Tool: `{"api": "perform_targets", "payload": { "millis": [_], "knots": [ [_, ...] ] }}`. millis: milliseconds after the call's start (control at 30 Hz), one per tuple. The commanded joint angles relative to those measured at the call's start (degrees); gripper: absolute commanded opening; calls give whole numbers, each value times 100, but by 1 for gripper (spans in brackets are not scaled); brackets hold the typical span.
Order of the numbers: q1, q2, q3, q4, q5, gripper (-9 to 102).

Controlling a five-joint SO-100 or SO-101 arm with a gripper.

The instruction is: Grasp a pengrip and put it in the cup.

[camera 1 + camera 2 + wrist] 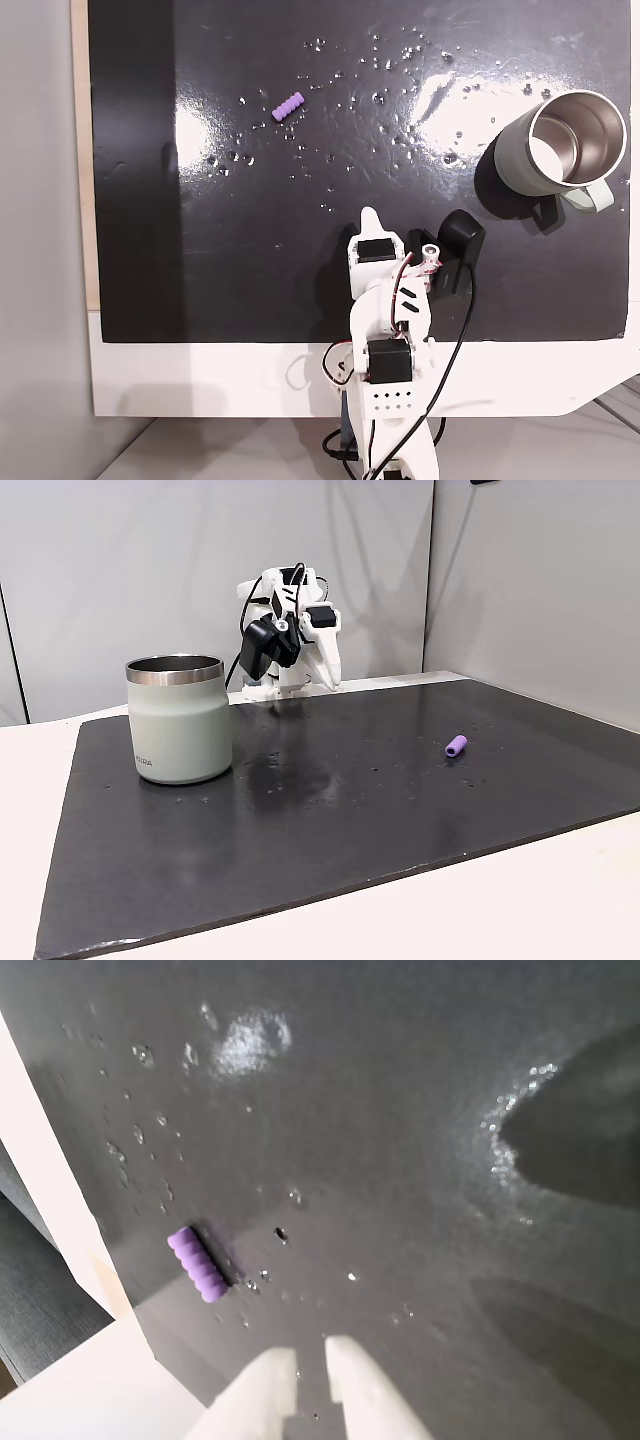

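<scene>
Pengrip [288,106]: a small purple ribbed cylinder lying loose on the black mat [250,250], touched by nothing. Gripper [310,1370]: in the wrist view its two white fingertips enter from the bottom edge, almost together with only a narrow slit between them, holding nothing and poised above bare mat. In that view the pengrip [199,1264] lies up and to the left of the fingertips, apart from them, near the mat's left border. A fixed view from above shows the folded arm [388,300] at the mat's near edge and the cup [560,145] at far right, handle toward the bottom. The low fixed view shows the cup [180,720] upright at left and the pengrip [456,746] at right, well apart.
</scene>
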Motion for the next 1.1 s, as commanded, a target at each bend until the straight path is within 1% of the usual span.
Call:
{"api": "perform_targets", "payload": {
  "millis": [0,167,300,367,567,733,900,1067],
  "knots": [
    [-44,44,-70,-132,-79,0],
    [-79,44,-79,-193,-264,0],
    [-132,-229,-967,88,-703,0],
    [-299,-1002,-1811,246,-729,0],
    [-765,-3278,-4395,650,-281,0],
    [-870,-5291,-6398,1011,-26,0],
    [-1002,-6943,-7980,1318,246,0],
    [-1037,-8464,-9448,1793,501,0]
  ]
}}
